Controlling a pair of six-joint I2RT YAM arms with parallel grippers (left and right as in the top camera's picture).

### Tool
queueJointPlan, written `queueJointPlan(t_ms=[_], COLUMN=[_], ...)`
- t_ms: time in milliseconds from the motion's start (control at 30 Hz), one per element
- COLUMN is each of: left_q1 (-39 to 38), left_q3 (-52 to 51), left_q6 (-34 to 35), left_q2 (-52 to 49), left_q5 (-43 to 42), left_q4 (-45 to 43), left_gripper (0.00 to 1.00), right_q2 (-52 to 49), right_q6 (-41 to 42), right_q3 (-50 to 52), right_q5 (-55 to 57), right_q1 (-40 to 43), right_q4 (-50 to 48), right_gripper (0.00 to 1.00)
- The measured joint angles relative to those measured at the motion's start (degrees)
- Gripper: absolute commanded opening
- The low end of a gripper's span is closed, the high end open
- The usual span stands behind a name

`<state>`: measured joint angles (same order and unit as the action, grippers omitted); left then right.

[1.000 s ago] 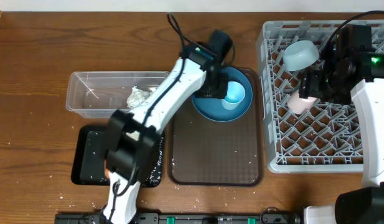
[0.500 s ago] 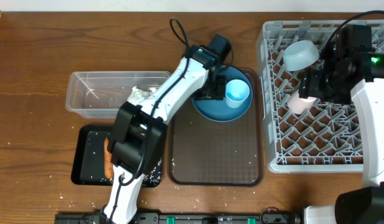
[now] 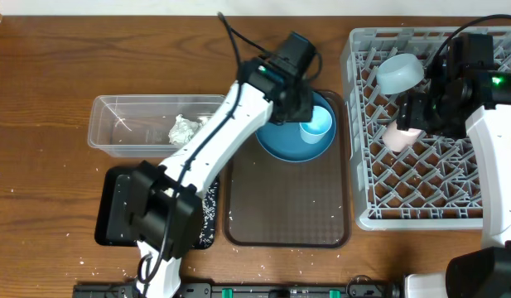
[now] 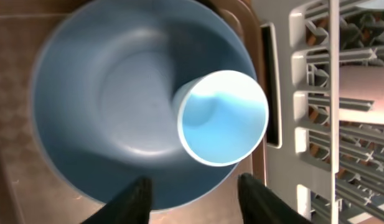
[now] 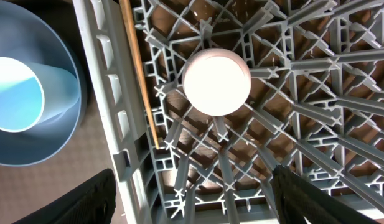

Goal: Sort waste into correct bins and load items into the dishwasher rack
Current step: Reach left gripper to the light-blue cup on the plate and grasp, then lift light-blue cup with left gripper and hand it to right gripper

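Wooden table (image 3: 40, 74) fills the overhead view, with the light-blue cup (image 4: 223, 117) sitting in the blue plate (image 4: 117, 112) on the brown tray (image 3: 284, 215) at centre. The left gripper (image 4: 193, 190) hangs over the plate, its fingers parted and empty. At right, the right gripper (image 5: 198, 193) hovers with fingers spread wide and empty above the upturned pink cup (image 5: 216, 73) in the dishwasher rack (image 3: 421, 190).

On brown tray (image 3: 288, 207), blue plate (image 3: 276, 147) holding light-blue cup (image 3: 315, 124); pink cup (image 3: 402, 135), pale bowl (image 3: 400, 73) in grey rack (image 3: 421, 190).
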<state>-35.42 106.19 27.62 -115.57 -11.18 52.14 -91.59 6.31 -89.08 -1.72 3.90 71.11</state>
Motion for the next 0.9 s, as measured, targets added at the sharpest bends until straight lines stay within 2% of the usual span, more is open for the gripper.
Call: queueJointPlan(t_ms=[467, 533, 667, 900], left_q1=[-1.77, -1.77, -1.77, 0.48], left_q3=[0.0, 0.0, 0.0, 0.0], left_q6=[0.7, 0.85, 1.18, 0.87], left_q2=[-7.87, -8.66, -9.84, -9.75], left_q5=[1.09, 1.16, 1.81, 2.4], left_q4=[-1.18, -1.22, -1.36, -1.62], left_gripper=[0.47, 0.38, 0.07, 0.06], right_q2=[0.0, 0.0, 0.0, 0.0], right_q6=[0.0, 0.0, 0.0, 0.0], right_q3=[0.02, 0.02, 0.02, 0.02], right_q5=[-0.02, 0.0, 0.0, -0.02], right_q1=[0.0, 0.0, 0.0, 0.0], right_q4=[0.02, 0.0, 0.02, 0.02], right_gripper=[0.78, 0.78, 0.78, 0.79])
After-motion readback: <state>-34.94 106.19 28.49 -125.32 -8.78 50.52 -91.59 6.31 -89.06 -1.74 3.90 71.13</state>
